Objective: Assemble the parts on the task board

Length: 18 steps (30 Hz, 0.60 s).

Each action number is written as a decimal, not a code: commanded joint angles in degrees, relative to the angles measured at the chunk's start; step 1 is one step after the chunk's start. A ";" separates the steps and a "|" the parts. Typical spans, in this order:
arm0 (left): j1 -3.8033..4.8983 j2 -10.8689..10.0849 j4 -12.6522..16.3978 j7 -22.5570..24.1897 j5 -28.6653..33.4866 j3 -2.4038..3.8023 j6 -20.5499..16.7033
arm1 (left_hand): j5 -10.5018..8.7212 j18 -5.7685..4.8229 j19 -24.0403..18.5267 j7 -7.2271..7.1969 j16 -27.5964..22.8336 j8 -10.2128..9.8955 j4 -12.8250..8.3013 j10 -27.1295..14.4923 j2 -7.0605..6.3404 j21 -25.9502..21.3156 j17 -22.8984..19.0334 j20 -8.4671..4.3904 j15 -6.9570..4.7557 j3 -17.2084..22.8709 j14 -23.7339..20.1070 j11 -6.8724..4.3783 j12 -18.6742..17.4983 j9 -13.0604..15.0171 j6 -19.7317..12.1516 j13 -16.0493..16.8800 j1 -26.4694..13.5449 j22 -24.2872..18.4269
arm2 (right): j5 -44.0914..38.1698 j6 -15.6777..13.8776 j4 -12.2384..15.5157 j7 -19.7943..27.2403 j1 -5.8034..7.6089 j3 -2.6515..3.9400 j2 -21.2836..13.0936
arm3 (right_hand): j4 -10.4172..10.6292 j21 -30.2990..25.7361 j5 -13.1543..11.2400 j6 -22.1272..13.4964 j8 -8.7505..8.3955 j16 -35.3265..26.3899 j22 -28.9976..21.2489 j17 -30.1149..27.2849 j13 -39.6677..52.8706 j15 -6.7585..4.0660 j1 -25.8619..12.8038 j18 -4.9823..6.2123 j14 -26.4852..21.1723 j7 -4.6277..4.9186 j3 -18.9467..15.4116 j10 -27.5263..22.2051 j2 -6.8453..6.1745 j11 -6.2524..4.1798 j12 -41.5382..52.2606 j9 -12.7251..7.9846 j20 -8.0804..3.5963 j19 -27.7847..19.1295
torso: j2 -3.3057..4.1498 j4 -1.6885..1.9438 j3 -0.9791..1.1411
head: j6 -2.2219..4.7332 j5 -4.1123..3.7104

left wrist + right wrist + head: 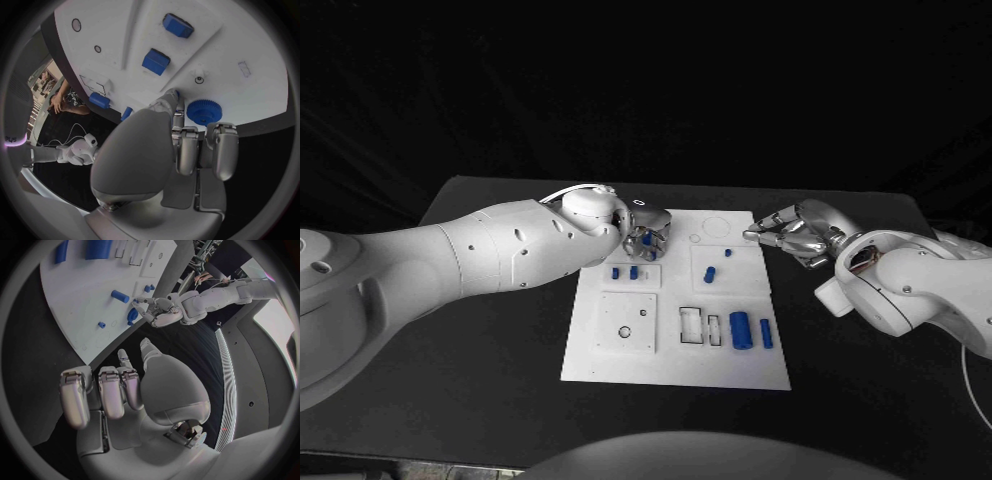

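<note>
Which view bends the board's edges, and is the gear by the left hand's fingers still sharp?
Left wrist view: the task board edge curves from fisheye distortion, yet the blue gear shows crisp teeth. Head view: the board's edges stay straight, the table around it dark.

I'm working in what looks like a robotics lab or test cell. The black counter (pixel 488 400) stands against black drapery, a staged bench and not a home or shop. On it lies a white task board (pixel 678 360) with cut-outs and small blue parts (pixel 741 330), a dexterity test fixture. Two white arms with silver hands reach over it.
</note>
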 commanded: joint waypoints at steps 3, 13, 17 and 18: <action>-0.48 -0.85 1.55 1.71 -1.15 -0.45 -1.35 | 0.23 -0.43 6.13 0.17 0.15 -0.01 -0.01 0.32 0.67 0.14 15.05 0.03 0.36 -0.10 5.95 0.22 -0.45 -0.08 0.34 -0.13 -0.31 15.09 | -0.05 1.00 -0.09 -0.17 -0.11 -0.02 0.01 | 0.25 0.26 0.12 0.23 -0.02 0.23 15.08 15.09 15.06 0.06 -0.09 -0.38 6.08 -0.11 -0.08 6.00 0.47 -0.28 -0.19 0.03 0.16 6.00 | -0.13 0.02 0.09 | 0.02 -0.01; 1.94 -4.15 7.19 2.21 -1.14 -0.29 -7.79 | 0.24 -0.43 6.13 0.19 0.15 -0.11 0.15 0.48 0.86 0.14 15.05 0.06 0.42 -0.02 5.95 0.25 -0.58 -0.12 0.33 -0.13 -0.42 15.09 | -0.05 1.17 -0.25 -0.13 -0.17 -0.03 0.12 | 0.25 0.26 0.12 0.23 -0.02 0.23 15.08 15.09 15.06 0.06 -0.09 -0.38 6.08 -0.11 -0.08 6.00 0.47 -0.28 -0.19 0.03 0.16 6.00 | -0.01 0.04 0.07 | 0.38 0.20; 2.93 -5.64 9.14 1.70 -1.14 -0.26 -8.72 | 0.23 -0.43 6.13 0.19 0.15 -0.14 0.25 0.61 0.88 0.14 15.05 0.08 0.43 -0.01 5.95 0.25 -0.63 -0.13 0.35 -0.12 -0.50 15.09 | -0.05 1.25 -0.33 -0.13 -0.19 -0.03 0.08 | 0.33 0.26 0.12 0.30 0.00 0.23 15.08 15.09 15.06 0.04 -0.15 -0.38 6.08 -0.14 -0.12 6.00 0.56 -0.31 -0.19 0.04 0.15 6.00 | 0.01 0.00 0.05 | 0.37 0.28; 3.12 -6.03 9.57 1.60 -1.12 -0.25 -8.82 | 0.23 -0.43 6.13 0.19 0.15 -0.15 0.29 0.65 0.88 0.14 15.05 0.08 0.43 -0.02 5.95 0.24 -0.65 -0.13 0.37 -0.12 -0.53 15.09 | -0.05 1.26 -0.34 -0.13 -0.19 -0.03 0.06 | 0.33 0.26 0.12 0.30 0.00 0.23 15.08 15.09 15.06 0.04 -0.15 -0.38 6.08 -0.14 -0.12 6.00 0.56 -0.31 -0.19 0.04 0.15 6.00 | 0.03 0.04 0.03 | 0.41 0.27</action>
